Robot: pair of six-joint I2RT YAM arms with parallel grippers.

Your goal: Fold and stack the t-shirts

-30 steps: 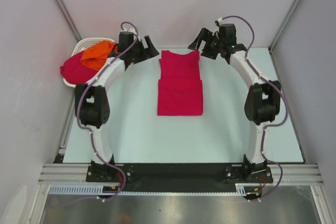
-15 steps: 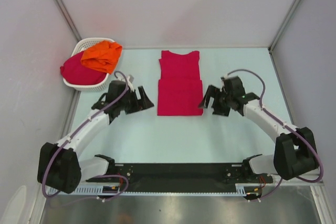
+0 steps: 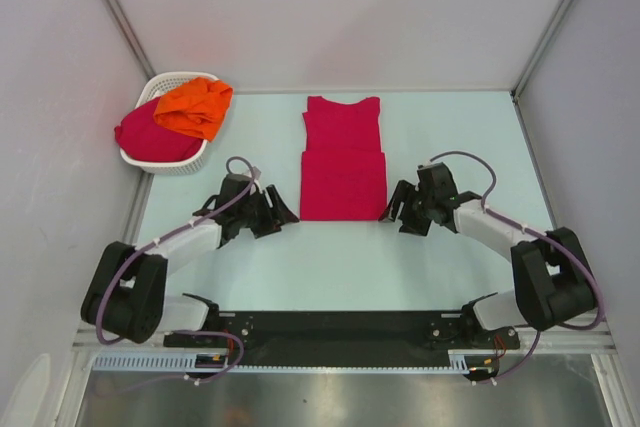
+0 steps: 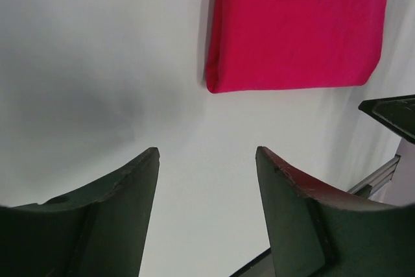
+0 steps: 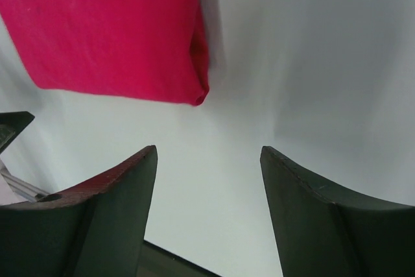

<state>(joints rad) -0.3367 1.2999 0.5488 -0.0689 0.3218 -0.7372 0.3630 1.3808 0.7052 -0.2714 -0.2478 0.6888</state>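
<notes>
A crimson-pink t-shirt [image 3: 343,159] lies partly folded in the middle of the table, its near half doubled over. My left gripper [image 3: 278,211] sits low beside the shirt's near left corner, open, with only bare table between its fingers [image 4: 117,215]. In the left wrist view the t-shirt's corner [image 4: 295,27] lies just ahead of the left gripper [image 4: 206,154]. My right gripper [image 3: 397,209] mirrors it at the near right corner, open and empty. In the right wrist view the right gripper [image 5: 209,150] sits short of the folded edge of the t-shirt [image 5: 110,30]. Neither gripper touches the cloth.
A white slotted basket [image 3: 150,162] stands at the far left, holding a crumpled crimson t-shirt [image 3: 145,132] with an orange t-shirt [image 3: 195,107] on top. Grey walls close in the table on three sides. The black base rail [image 3: 340,325] runs along the near edge.
Both arms have swung from the shirt's far end toward me and dropped low beside its near corners. Both pairs of jaws have narrowed somewhat.
</notes>
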